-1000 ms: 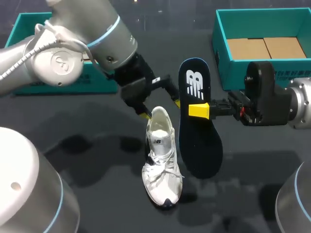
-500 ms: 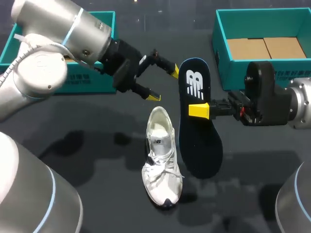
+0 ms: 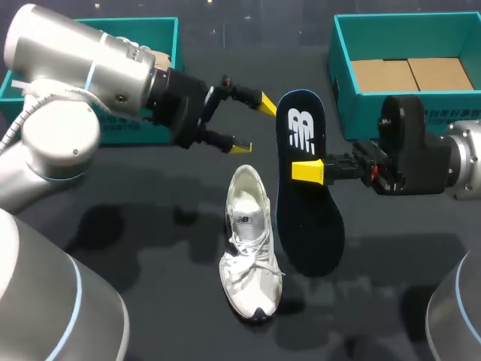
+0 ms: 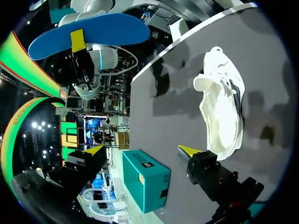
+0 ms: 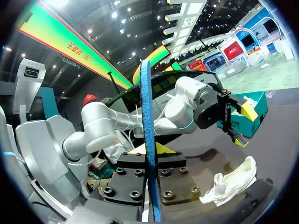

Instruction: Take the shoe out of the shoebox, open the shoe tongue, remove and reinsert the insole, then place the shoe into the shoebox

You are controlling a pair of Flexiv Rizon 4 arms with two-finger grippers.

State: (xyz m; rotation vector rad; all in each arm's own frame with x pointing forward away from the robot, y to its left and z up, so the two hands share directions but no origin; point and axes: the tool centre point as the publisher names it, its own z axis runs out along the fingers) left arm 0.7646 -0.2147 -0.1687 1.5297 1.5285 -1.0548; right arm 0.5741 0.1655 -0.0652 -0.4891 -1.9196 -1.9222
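Right end effector [image 3: 307, 171] on insole [image 3: 310, 222]; cardboard-floored shoebox [image 3: 364, 113]

The worktop [image 3: 150, 301] was a dark, matte surface marked with soft shadows. A second teal box [image 3: 124, 134] stood at its far left corner, open at the top, with print on its near wall. Two tan cardboard panels [image 3: 407, 74] lay flat, side by side and touching, inside the shoebox [image 3: 361, 113] at the far right corner.
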